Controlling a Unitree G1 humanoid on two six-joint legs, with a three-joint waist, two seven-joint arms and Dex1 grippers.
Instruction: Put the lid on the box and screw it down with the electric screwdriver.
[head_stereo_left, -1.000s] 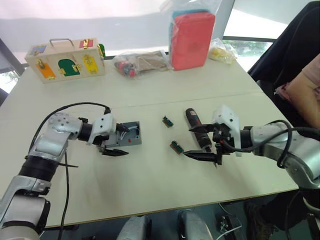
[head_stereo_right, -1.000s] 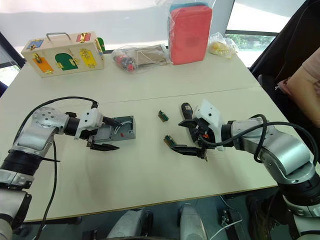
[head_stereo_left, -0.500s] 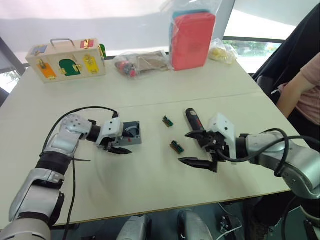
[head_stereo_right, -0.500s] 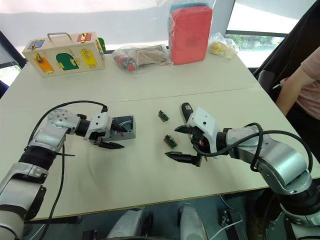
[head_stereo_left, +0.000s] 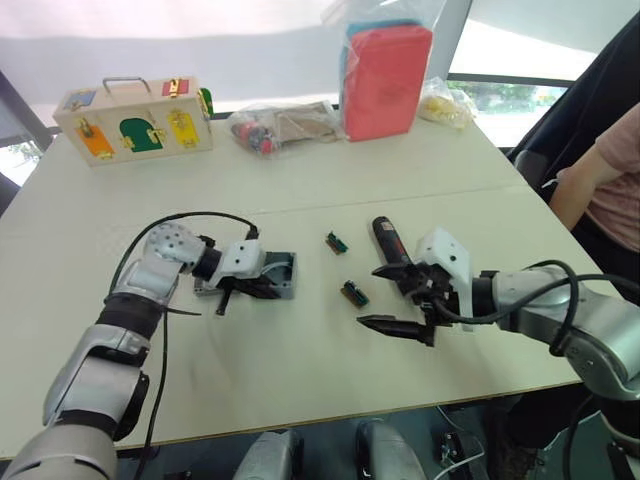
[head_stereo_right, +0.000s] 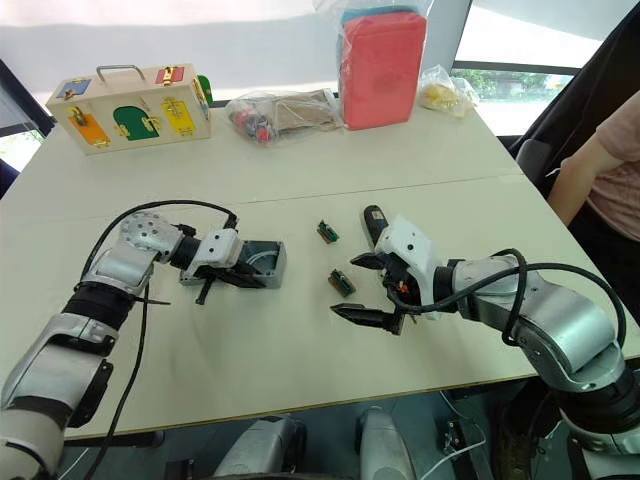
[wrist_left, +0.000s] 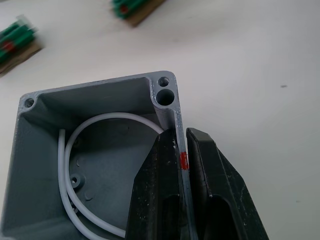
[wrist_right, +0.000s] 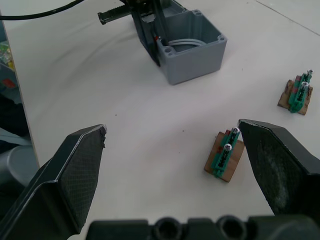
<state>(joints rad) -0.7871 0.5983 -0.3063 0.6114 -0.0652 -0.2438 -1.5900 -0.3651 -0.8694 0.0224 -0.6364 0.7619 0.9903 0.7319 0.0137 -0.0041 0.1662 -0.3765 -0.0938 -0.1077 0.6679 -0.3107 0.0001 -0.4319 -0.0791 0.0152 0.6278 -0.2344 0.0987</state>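
A: From the head cameras, what does the surface look like?

B: A pale cream table (head_stereo_left: 300, 350) with a seam running across its middle. Along the far edge stand a wooden box with coloured doors (head_stereo_left: 132, 120), a clear bag of small parts (head_stereo_left: 280, 124), a red-pink case in a plastic bag (head_stereo_left: 385, 75) and a small bag with something yellow (head_stereo_left: 447, 103). Bright windows lie behind, and a person's arm (head_stereo_left: 590, 170) shows at the right edge.

A: And the task's things?

B: The box (head_stereo_left: 272, 276) sits left of centre, open side up. The left gripper (head_stereo_left: 262, 287) is pinched on its wall. The electric screwdriver (head_stereo_left: 388, 246) lies right of centre, just beside the right gripper (head_stereo_left: 392, 297), whose fingers are spread wide with nothing between them. Two small green connector pieces (head_stereo_left: 336, 242) (head_stereo_left: 352, 293) lie between box and screwdriver.

A: The left wrist camera?

B: The two black fingers (wrist_left: 207, 195) clamp one grey wall of the box (wrist_left: 95, 150), one finger inside and one outside. White wires (wrist_left: 70, 175) loop within, and a red spot shows at the pinched wall.

A: The right wrist camera?

B: The fingers (wrist_right: 75, 170) stand far apart above bare tabletop. One green connector (wrist_right: 224, 157) lies between them, another (wrist_right: 298, 92) off to one side, and the box (wrist_right: 187, 50) farther on with the left gripper on it.
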